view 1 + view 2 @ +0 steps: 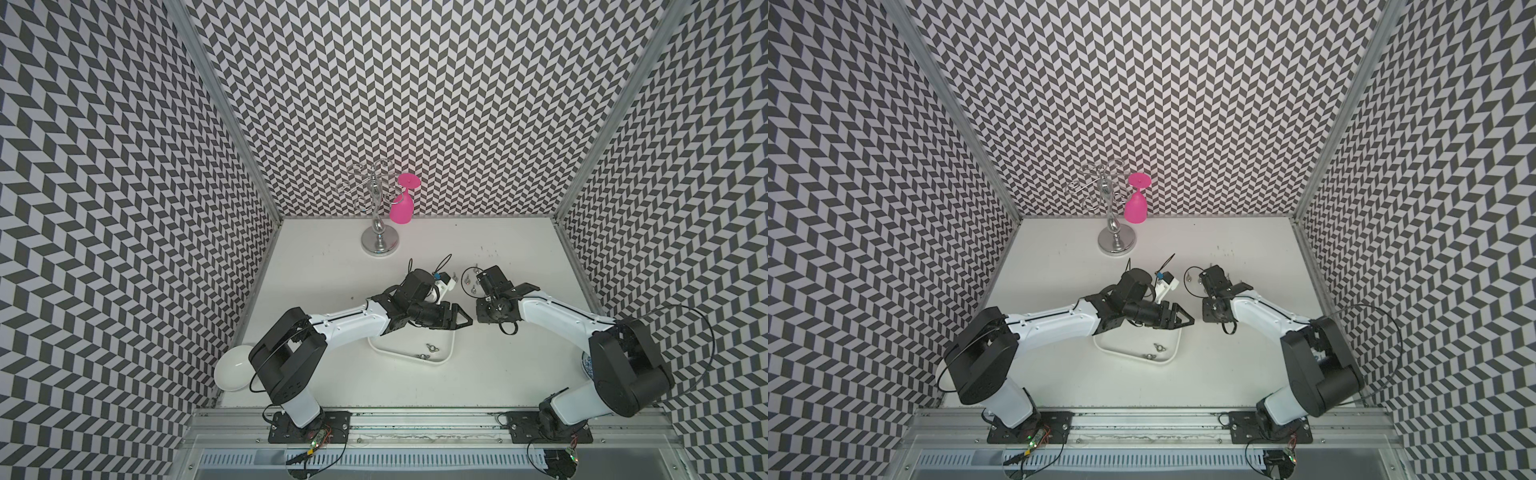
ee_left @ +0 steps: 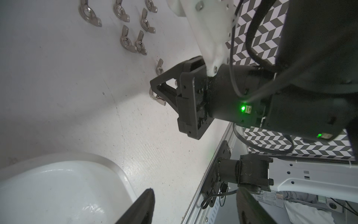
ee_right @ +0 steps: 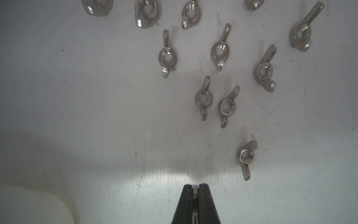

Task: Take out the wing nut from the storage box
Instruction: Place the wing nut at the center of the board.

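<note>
Wing nut pinched in right gripper — left gripper half-open, empty, near storage box.

Noted: walls in black-and-white chevron pattern; storage box plain white; wing nuts silver; goblet bright pink; stand chrome; tabletop white; robot arms white with black joints.

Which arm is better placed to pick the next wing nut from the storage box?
Left: the left gripper, open, hangs by the storage box; the right gripper is shut on a wing nut.
</note>
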Available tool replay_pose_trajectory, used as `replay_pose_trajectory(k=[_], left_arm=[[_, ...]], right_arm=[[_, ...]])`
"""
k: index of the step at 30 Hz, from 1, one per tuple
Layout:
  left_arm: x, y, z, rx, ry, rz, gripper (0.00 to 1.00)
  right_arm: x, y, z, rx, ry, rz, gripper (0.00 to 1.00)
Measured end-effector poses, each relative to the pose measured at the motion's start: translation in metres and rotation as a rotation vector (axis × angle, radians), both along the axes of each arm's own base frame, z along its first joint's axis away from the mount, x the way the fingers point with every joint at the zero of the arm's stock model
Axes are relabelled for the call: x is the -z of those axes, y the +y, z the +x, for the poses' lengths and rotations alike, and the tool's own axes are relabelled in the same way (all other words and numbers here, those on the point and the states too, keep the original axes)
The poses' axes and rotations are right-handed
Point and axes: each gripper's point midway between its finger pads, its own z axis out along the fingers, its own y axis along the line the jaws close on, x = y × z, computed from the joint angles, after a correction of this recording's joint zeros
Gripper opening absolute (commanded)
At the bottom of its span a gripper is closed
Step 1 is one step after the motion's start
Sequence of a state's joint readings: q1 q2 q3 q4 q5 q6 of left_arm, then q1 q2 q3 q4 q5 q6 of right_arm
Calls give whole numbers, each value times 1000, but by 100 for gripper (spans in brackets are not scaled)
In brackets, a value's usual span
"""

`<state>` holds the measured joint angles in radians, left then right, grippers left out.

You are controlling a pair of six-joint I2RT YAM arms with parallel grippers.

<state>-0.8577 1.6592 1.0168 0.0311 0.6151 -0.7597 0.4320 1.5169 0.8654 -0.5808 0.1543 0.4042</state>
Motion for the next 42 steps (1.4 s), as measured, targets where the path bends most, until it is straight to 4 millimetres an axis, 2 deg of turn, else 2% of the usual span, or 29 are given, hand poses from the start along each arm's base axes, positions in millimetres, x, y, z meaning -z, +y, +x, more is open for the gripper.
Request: replay_pose_trajectory(k=[14, 20, 27, 30, 35, 39, 42], left_arm=[[-5, 2, 6, -7, -39, 0, 71], [-13, 11, 9, -22, -54, -9, 71], [-10, 23, 12, -42, -52, 9, 72], [-13, 34, 11, -55, -55, 13, 72], [-33, 56, 20, -106, -94, -9, 73], [-38, 86, 35, -184, -111, 2, 74], [-35, 120, 50, -281, -104, 34, 74]], right_arm=[[19, 4, 7, -4, 13, 5, 3], [20, 5, 9, -5, 13, 5, 13], [20, 5, 9, -12, 13, 4, 24], [20, 6, 9, -15, 13, 4, 27], [10, 9, 13, -22, 3, 16, 34], [-14, 14, 21, -25, -50, 45, 35], [-36, 18, 28, -29, -105, 73, 32]])
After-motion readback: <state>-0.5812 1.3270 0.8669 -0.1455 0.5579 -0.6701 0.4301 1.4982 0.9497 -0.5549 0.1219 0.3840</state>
